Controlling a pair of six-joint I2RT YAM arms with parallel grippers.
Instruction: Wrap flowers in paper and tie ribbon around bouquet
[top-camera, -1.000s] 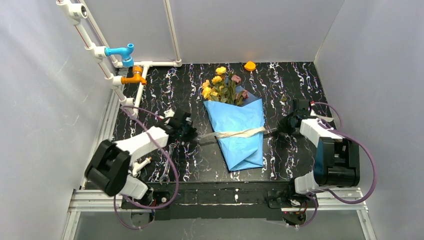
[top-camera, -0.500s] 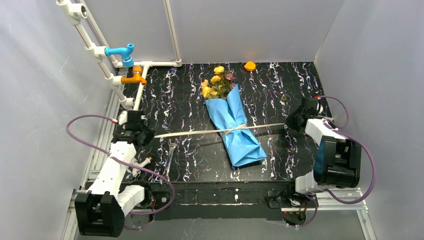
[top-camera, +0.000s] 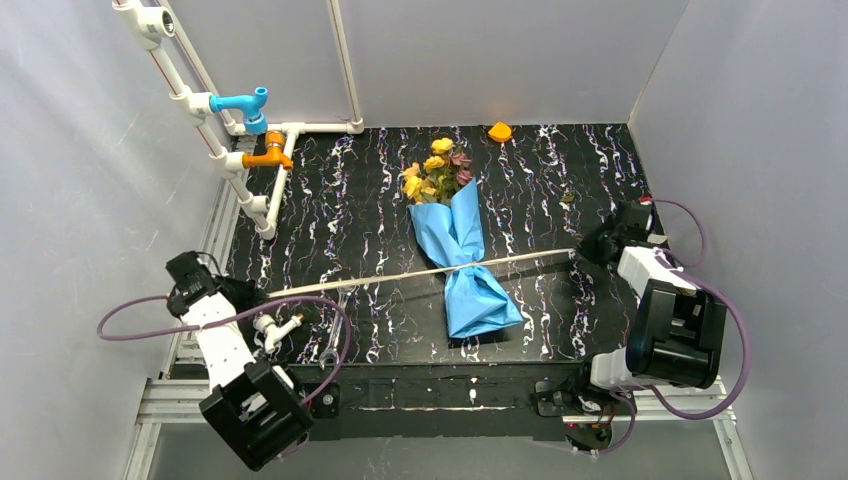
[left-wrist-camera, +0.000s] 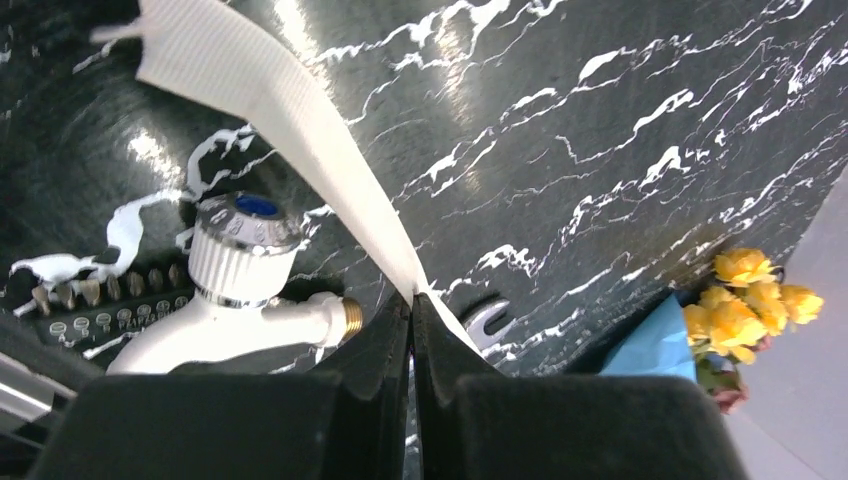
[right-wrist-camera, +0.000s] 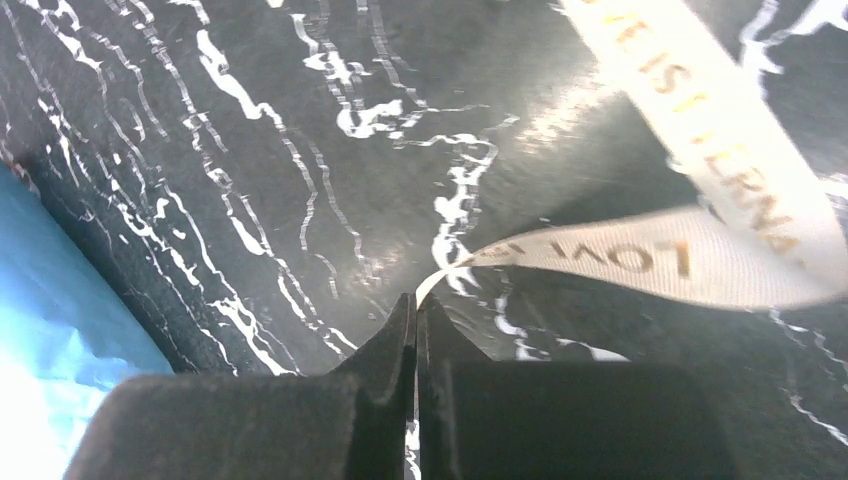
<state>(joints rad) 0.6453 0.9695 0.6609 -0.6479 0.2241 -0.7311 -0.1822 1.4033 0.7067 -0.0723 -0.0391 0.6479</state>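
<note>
Left gripper (left-wrist-camera: 412, 298): at the near left corner of the table (top-camera: 340, 210), fingers together, clamped on one end of the ribbon (top-camera: 380, 276).
White valve (top-camera: 274, 327): lies near it, by the left edge.
Right gripper (right-wrist-camera: 415, 300): by the right edge, clamped on the other end.
Ribbon: stretched straight across, tied round the bouquet (top-camera: 463, 262) at its middle.
Bouquet: centre of the table, blue paper (top-camera: 475, 300), yellow flowers (top-camera: 432, 177) toward the far edge.
Surface: black with white veins.
Room: pale walls (top-camera: 500, 60); white pipes (top-camera: 197, 101) with blue and orange taps at the far left corner.
</note>
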